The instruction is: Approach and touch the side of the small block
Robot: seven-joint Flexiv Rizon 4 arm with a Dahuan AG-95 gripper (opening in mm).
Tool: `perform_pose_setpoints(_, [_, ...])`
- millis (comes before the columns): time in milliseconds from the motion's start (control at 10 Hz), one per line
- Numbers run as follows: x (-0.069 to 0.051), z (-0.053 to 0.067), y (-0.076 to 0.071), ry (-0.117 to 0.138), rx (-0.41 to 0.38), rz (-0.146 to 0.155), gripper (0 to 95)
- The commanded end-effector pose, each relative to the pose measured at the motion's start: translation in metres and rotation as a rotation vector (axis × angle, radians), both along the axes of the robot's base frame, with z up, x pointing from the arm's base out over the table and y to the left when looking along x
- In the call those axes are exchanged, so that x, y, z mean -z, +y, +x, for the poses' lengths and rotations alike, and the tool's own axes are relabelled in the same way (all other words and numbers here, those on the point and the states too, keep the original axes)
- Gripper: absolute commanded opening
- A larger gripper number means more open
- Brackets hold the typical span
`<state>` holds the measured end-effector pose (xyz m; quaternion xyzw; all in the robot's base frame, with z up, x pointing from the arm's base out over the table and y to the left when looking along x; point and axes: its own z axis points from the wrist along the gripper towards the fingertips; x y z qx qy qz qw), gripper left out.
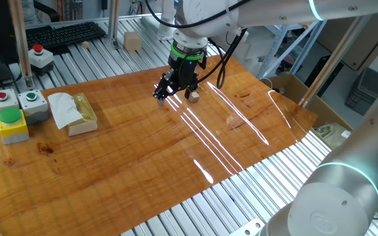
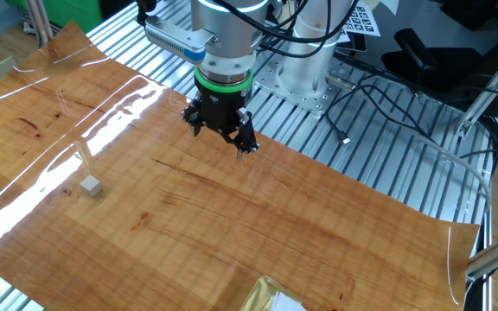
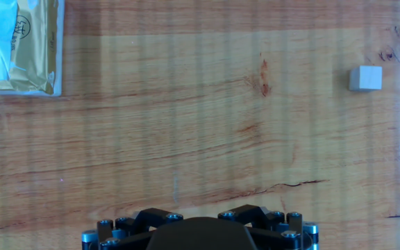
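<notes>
Your gripper [image 2: 232,138] is hanging above the wooden board [image 2: 318,225] with nothing between its fingers, which are set fully open. The block [image 2: 91,186] is sitting alone on the board, well apart from the gripper and out toward the glare-streaked end, so the approach is likely only starting. No containers are showing on the board; the tissue pack [image 1: 76,111] is lying near the button boxes [image 1: 15,111], off the likely path.
</notes>
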<state>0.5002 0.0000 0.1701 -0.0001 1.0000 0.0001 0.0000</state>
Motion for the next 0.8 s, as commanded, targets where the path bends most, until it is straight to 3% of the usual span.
perform_pose_setpoints(100, [0.0001, -0.0002, 0.0000, -0.066, 0.056, 0.060, 0.0])
perform_pose_setpoints(800, [0.0039, -0.0005, 0.0015, -0.068, 0.054, 0.061, 0.0])
